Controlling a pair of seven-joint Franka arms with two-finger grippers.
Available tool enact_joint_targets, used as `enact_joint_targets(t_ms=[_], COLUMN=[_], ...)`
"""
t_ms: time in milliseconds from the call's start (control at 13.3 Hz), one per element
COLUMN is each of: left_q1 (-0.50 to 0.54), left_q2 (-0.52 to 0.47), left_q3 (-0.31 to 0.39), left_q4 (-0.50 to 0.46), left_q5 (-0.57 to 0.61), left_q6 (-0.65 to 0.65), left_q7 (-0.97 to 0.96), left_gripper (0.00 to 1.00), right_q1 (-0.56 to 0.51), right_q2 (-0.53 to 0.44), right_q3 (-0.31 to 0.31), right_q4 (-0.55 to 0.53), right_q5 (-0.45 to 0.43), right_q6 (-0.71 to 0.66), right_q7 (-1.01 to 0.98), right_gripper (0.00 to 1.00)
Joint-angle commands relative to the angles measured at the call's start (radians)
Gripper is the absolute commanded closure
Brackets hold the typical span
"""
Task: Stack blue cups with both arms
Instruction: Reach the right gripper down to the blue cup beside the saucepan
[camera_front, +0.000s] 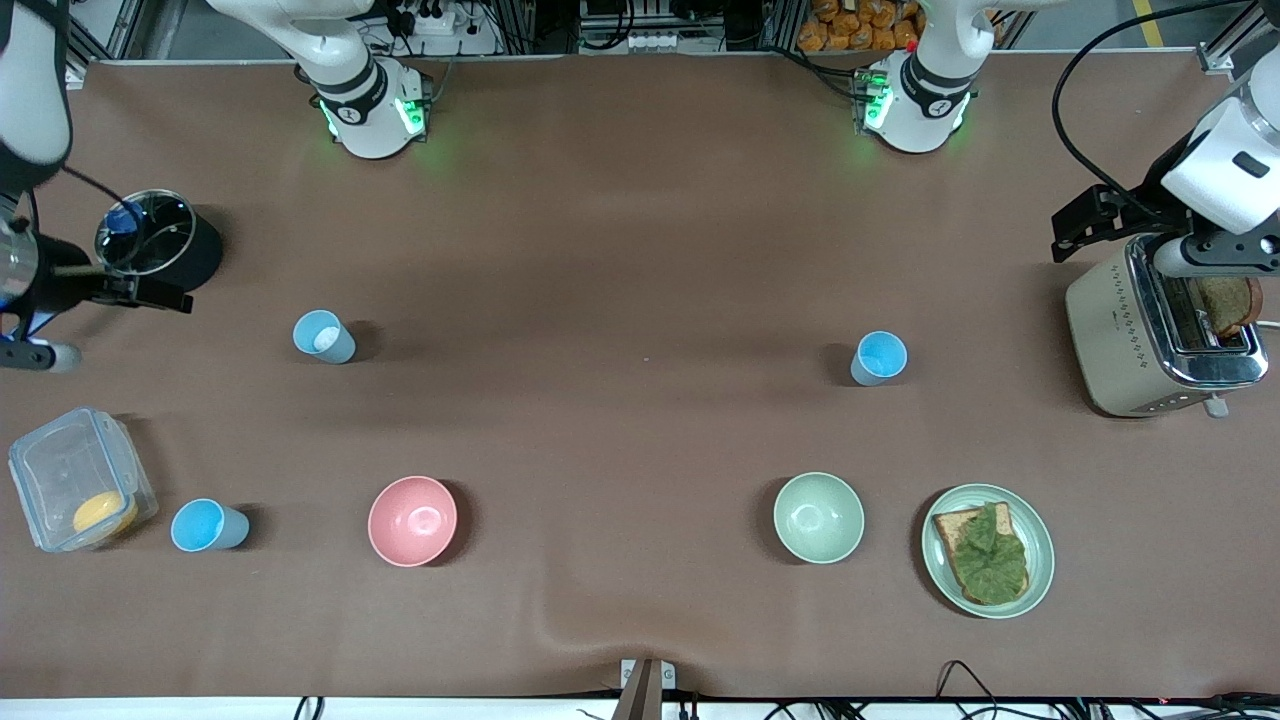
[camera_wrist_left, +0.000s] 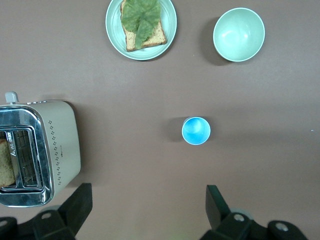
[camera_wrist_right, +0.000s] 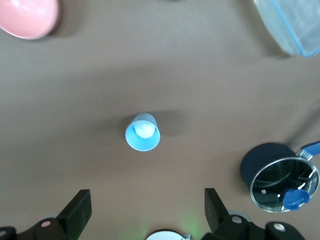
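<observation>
Step in hand: judged as the start, since all three blue cups stand apart and upright on the tabletop and none is stacked or gripped.
Cup near left arm (camera_front: 880, 358): right of centre in the front view, level with the toaster (camera_front: 1160, 335); in the left wrist view it sits just ahead of that arm's own fingers.
Cup near right arm (camera_front: 323, 336): left of centre in the front view, with something pale inside.
Third cup (camera_front: 207, 526): lower left of the front view, between the clear box (camera_front: 75, 480) and the pink bowl (camera_front: 412, 520).
How to do it well: bring each pincer straight down over its nearest cup, fingers either side of the rim, close gently so the thin wall does not buckle, lift clear, then lower one cup squarely into another.
Left pincer (camera_wrist_left: 147, 207): released, fingers wide apart, holding nothing, over the toaster at the right edge of the front view.
Right pincer (camera_wrist_right: 147, 210): released, wide open, empty, beside the lidded pot (camera_front: 150, 240) at the left edge.
</observation>
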Motion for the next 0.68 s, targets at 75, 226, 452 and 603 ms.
enact_joint_targets(t_ms=[75,226,452,603], left_q1=[0.003,0.001,0.001,0.003], left_q2=[0.003,0.003,0.003,0.003], left_q3=[-0.006,-0.006,-0.006,-0.006], left_q4=[0.015,0.015,0.015,0.015], left_q5=[0.007,0.009,0.007,0.007], left_q6=[-0.016,-0.017,-0.017,-0.016], left_q7=[-0.018,-0.018,-0.020,-0.016], left_gripper=[0.00,0.00,0.00,0.00], right_q1=[-0.035,-0.035,-0.009,0.008], right_q2=[0.001,-0.002,0.002,0.010], right_q3=[0.014,0.014,0.015,0.015], right_q4=[-0.210,-0.302,-0.460,-0.534], right_q5=[0.022,0.022,0.019,0.018], right_q6=[0.160,0.244,0.432,0.521], right_q7=[-0.022,-0.029,-0.086,-0.089], right_gripper=[0.00,0.00,0.00,0.00])
